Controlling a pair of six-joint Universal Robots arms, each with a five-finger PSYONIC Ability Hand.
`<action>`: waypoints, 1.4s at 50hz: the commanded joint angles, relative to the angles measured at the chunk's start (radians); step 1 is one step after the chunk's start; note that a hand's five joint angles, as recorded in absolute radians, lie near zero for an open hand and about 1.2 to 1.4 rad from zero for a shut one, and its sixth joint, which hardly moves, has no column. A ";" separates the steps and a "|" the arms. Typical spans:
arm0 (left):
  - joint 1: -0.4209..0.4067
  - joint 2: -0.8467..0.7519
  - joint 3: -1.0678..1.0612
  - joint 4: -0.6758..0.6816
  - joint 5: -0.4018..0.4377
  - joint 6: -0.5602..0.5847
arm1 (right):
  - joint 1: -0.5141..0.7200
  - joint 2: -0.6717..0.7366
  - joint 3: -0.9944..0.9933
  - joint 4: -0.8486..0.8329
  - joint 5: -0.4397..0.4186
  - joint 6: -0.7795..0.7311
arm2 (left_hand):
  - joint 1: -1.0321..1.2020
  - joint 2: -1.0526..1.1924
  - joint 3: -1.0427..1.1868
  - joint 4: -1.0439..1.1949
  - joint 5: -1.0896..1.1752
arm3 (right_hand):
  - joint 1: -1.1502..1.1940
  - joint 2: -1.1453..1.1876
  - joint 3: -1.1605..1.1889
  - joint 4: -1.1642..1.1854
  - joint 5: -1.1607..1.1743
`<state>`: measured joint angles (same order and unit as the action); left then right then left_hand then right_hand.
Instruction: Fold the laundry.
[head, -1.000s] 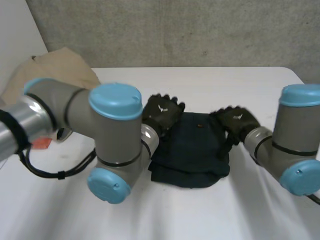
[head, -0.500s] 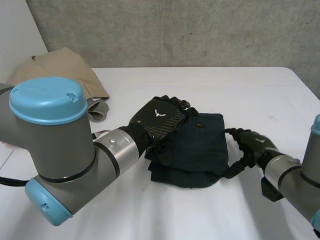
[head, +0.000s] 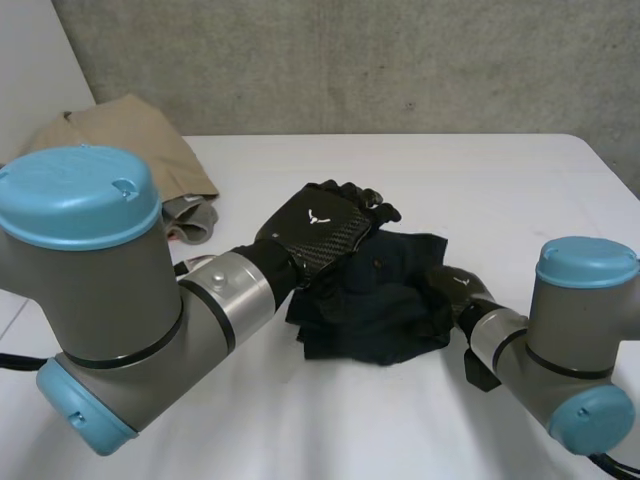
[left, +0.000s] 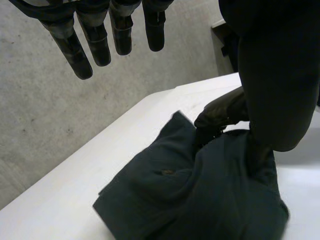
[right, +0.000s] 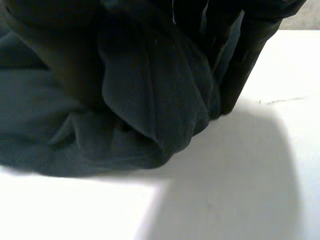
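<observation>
Navy garment (head: 375, 312) pinched at edge by right hand (head: 452, 286).

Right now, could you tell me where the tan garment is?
In the head view, the tan garment lies at the table's far left, beyond the left arm.

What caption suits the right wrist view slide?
Right hand pinching a bunched edge of the dark blue garment on the white table.
</observation>
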<state>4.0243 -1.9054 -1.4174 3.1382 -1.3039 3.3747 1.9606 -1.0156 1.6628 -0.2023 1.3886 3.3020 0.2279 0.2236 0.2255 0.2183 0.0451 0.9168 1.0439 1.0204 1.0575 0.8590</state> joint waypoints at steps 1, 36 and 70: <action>-0.002 0.002 0.003 0.000 0.002 -0.005 | -0.006 0.009 -0.080 -0.016 0.056 0.024 | 0.006 0.010 0.009 0.016 0.014 | 0.479 0.352 0.376 0.339 0.363; -0.087 -0.035 0.144 0.017 0.112 -0.121 | -0.503 0.741 -1.428 0.354 0.126 -0.254 | 0.006 0.010 0.009 0.016 0.014 | 0.479 0.352 0.376 0.339 0.363; -0.091 -0.020 0.140 0.017 0.104 -0.118 | -0.505 0.303 -0.788 -0.078 0.262 -0.728 | 0.009 0.013 0.011 0.019 0.017 | -0.742 -0.869 -0.846 -0.883 -0.859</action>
<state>3.9303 -1.9387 -1.2732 3.1558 -1.1945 3.2553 1.4206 -0.4524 0.5279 -0.0477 1.6816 2.5651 0.2279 0.2236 0.2255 0.2182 0.0451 0.2250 0.2084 0.2056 0.2037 0.0426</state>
